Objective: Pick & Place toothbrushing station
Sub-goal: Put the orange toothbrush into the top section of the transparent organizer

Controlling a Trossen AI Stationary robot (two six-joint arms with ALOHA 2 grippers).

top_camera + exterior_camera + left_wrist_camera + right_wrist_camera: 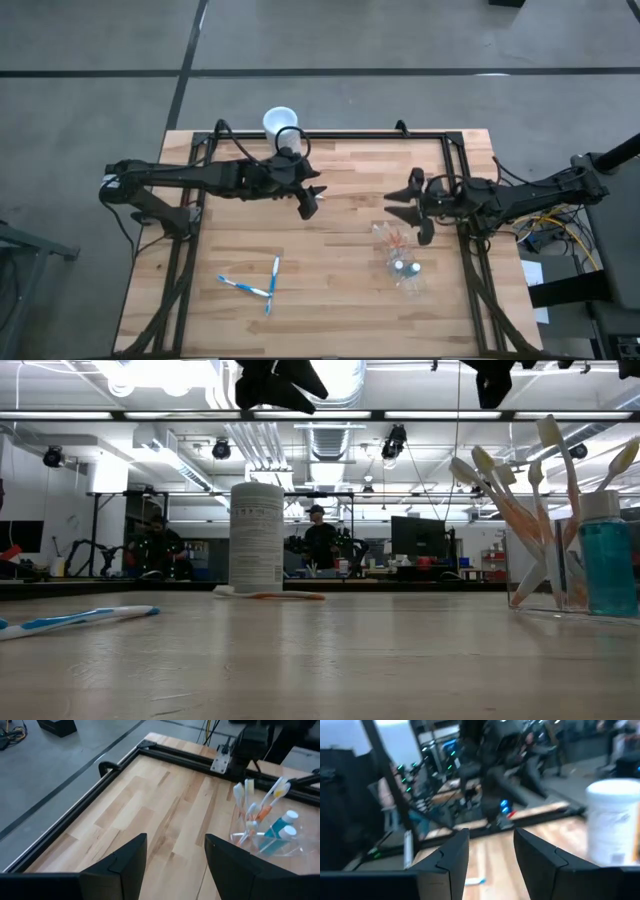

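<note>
Nearest the low camera lies a blue-and-white toothbrush [75, 620] flat on the wooden surface [330, 660], with a second one [272, 283] touching or crossing it in the high view. Both sit well apart from the clear plastic cup [400, 255], which stands on the right side of the surface and holds orange-and-white toothbrushes [260, 812] and two small blue bottles with white caps [280, 827].

Neither arm carries anything. Raised beside the cup, the right end effector [412, 205] has its fingers spread and nothing between them. Above the middle of the surface, near the opaque white cup [281, 124] at the far edge, hangs the left end effector [310, 200], likewise spread and empty.

Judging from this layout, the loose brushes are what remains to be placed. The left arm is closer to them, so it should take one at a time. A good grasp would come straight down across the thin handle, away from where the two brushes meet, so the second is not dragged along. Tipping the brush upright before lowering it into the cup should avoid knocking the light cup over.
</note>
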